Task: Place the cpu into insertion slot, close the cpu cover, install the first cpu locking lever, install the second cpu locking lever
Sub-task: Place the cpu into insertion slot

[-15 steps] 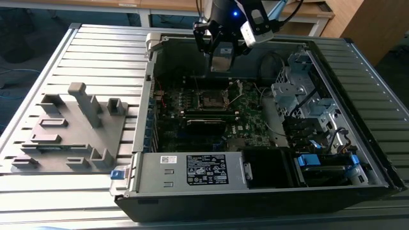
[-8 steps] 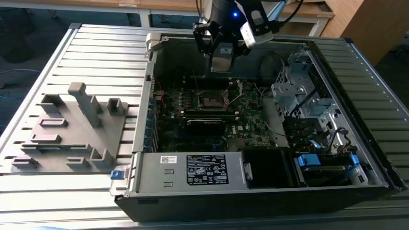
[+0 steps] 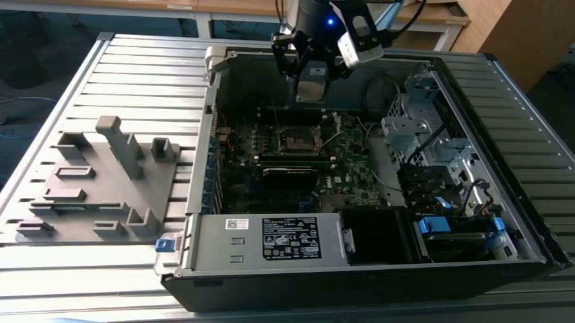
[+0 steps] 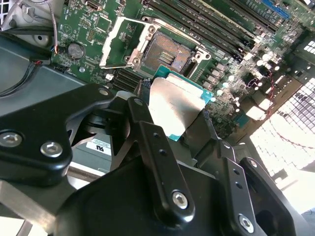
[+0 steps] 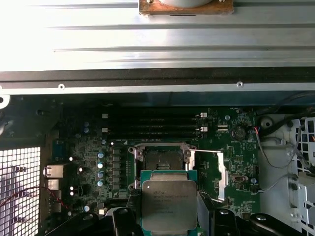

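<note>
The gripper [image 3: 310, 91] clamps the cpu [image 5: 169, 204] above the insertion slot [image 5: 160, 160], with the cpu cover [image 5: 220, 174] open, so placement is in hand. Seating likely demands square alignment and gentle lowering.

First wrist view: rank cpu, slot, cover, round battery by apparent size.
1. cpu, though nearest the camera.
2-3. insertion slot and cpu cover: unsure; slot partly behind cpu, cover flipped open.
4. round battery.

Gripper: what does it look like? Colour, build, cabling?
The gripper is matte black, with jointed link fingers pinned by silver screws. In the exterior view, the black wrist above shows a blue light, a white-grey camera block on its side, and dark cables leading away.
</note>
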You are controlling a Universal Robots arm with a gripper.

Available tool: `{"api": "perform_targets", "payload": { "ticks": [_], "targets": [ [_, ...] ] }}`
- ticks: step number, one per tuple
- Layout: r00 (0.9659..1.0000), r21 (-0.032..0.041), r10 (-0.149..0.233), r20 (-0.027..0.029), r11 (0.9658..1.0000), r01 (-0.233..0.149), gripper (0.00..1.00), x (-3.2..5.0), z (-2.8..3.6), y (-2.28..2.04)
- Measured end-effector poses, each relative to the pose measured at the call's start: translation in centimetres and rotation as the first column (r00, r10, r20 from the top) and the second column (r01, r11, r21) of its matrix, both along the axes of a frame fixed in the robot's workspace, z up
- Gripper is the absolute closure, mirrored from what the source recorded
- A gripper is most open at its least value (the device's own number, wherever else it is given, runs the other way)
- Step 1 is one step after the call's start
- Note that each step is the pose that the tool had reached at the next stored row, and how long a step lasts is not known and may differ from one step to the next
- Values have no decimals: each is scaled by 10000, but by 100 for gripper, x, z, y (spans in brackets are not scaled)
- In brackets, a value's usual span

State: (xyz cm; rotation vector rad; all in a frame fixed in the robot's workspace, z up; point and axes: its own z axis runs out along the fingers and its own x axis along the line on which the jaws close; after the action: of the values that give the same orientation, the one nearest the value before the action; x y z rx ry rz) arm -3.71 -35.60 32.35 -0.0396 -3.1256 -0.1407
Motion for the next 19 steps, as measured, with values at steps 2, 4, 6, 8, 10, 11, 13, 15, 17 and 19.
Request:
{"api": "perform_targets", "payload": {
  "ticks": [2,4,6,8,10,11,13,15,17,19],
  "targets": [
    [10000,-1,0,-1,10000,0,46,0,-4,0],
    [10000,-2,0,-1,10000,0,46,0,-9,0],
    [10000,-2,0,-1,10000,0,46,0,-13,0],
    [10000,-2,0,-1,10000,0,46,0,-18,0],
    [10000,-2,0,-1,10000,0,46,0,-19,0],
    [10000,-1,0,-1,10000,0,46,0,-20,0],
    [10000,-1,0,-1,10000,0,46,0,-24,0],
    [10000,-1,0,0,10000,0,46,0,-30,0],
    [10000,-1,0,-1,10000,0,46,0,-36,0],
    [10000,-2,0,-1,10000,0,46,0,-43,0]
  ]
}}
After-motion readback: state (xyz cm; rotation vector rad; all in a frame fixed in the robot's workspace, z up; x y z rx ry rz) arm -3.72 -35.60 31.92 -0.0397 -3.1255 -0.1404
